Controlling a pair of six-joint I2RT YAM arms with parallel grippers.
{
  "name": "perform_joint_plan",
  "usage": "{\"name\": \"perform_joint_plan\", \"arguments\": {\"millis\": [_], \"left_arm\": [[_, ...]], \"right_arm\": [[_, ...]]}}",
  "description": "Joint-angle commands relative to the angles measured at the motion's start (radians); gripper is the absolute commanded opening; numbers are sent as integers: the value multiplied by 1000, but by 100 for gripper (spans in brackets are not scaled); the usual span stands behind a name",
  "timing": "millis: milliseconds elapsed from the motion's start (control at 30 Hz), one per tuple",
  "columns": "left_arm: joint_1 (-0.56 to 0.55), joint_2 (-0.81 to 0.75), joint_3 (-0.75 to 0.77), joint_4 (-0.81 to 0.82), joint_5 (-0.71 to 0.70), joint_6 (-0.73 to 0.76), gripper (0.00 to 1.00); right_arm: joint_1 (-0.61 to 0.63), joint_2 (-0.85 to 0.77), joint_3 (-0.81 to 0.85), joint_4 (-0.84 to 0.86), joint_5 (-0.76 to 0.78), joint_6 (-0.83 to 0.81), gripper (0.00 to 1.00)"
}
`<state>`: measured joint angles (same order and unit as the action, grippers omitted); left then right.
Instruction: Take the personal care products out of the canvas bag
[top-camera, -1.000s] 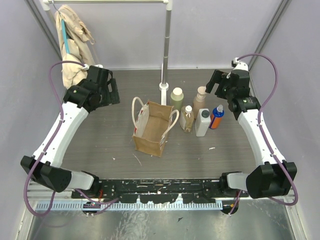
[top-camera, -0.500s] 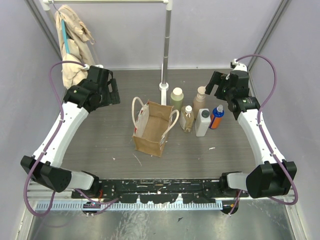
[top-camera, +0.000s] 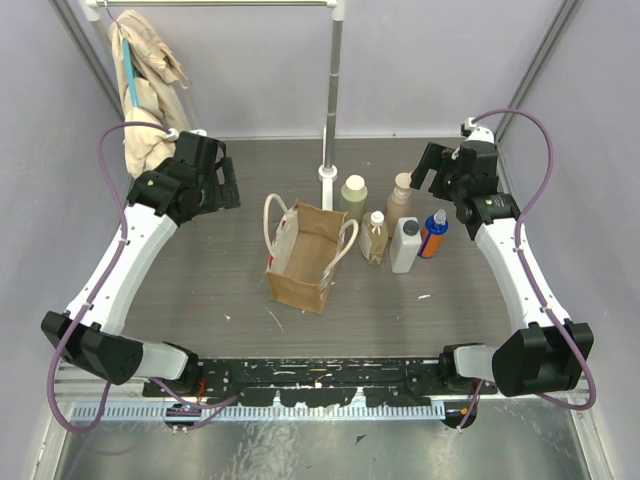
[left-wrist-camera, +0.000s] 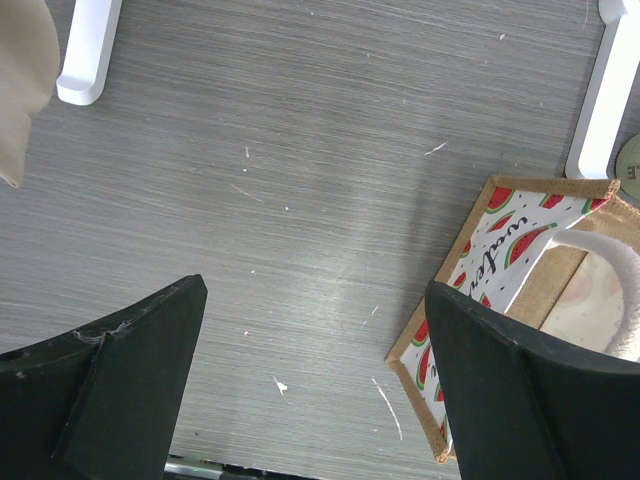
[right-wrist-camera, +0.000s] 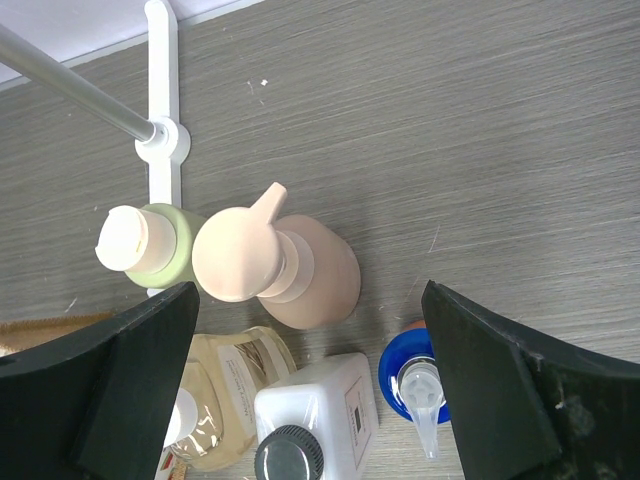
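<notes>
canvas bag (top-camera: 305, 258) mid-frame, upright, mouth up, open worktop (top-camera: 220, 270) left of it | five bottles (top-camera: 405, 245) standing just right of it, caps up | left claw (top-camera: 225, 185) and right claw (top-camera: 430, 170) both wide open, holding zilch

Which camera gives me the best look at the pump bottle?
Right wrist: the pump bottle sits mid-frame, seen close from above, with its spout sharp. Top external shows it whole but small. Left wrist misses it entirely.

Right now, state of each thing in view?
Bag: upright, open, no bottle visible inside.
Green bottle: upright, capped, outside bag.
Pump bottle: upright, outside bag.
Amber bottle: upright, capped.
White bottle: upright, capped.
Blue-capped bottle: upright.
Left gripper: open, empty.
Right gripper: open, empty.
</notes>
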<state>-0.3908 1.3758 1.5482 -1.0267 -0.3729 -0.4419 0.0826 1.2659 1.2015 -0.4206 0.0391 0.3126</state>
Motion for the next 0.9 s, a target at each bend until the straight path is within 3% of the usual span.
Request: {"name": "perform_joint_plan", "arguments": {"millis": [0, 533, 867], "left_arm": [[-1, 0, 0, 0, 0, 0, 98], [3, -1, -3, 2, 6, -1, 98], [11, -8, -11, 8, 35, -5, 98]], "right_arm": [[0, -6, 9, 28, -5, 0, 100], [17, 5, 11, 5, -21, -7, 100], [165, 70, 68, 3, -47, -56, 100]]}}
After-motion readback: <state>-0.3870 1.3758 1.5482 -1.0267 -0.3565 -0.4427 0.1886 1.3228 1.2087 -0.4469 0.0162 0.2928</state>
